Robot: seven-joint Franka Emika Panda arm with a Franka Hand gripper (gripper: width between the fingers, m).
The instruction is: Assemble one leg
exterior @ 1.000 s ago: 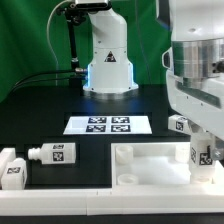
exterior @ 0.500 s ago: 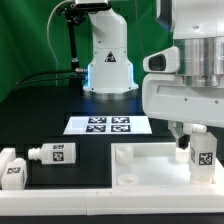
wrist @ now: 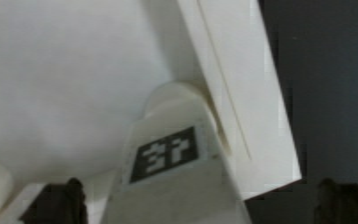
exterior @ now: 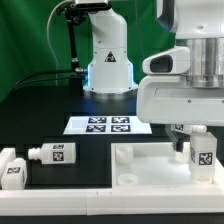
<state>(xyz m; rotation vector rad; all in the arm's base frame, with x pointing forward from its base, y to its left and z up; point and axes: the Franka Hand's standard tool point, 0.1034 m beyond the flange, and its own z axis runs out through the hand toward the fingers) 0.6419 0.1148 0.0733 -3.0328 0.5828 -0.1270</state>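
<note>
Exterior view: I see the leg (exterior: 203,155) upright at the panel (exterior: 140,165) corner on the exterior view's right, under the hand (exterior: 200,140); I cannot tell if the hand holds it; three more legs (exterior: 52,154) lie on the counter (exterior: 60,120) beside the marker board (exterior: 108,125)
Wrist view: tagged leg (wrist: 172,150) between dark fingertips (wrist: 59,200), contact unclear
Handling: I judge it light, stiff, smooth; grip the flat square sides
Containers: none; panel sockets away from the upright leg look empty
</note>
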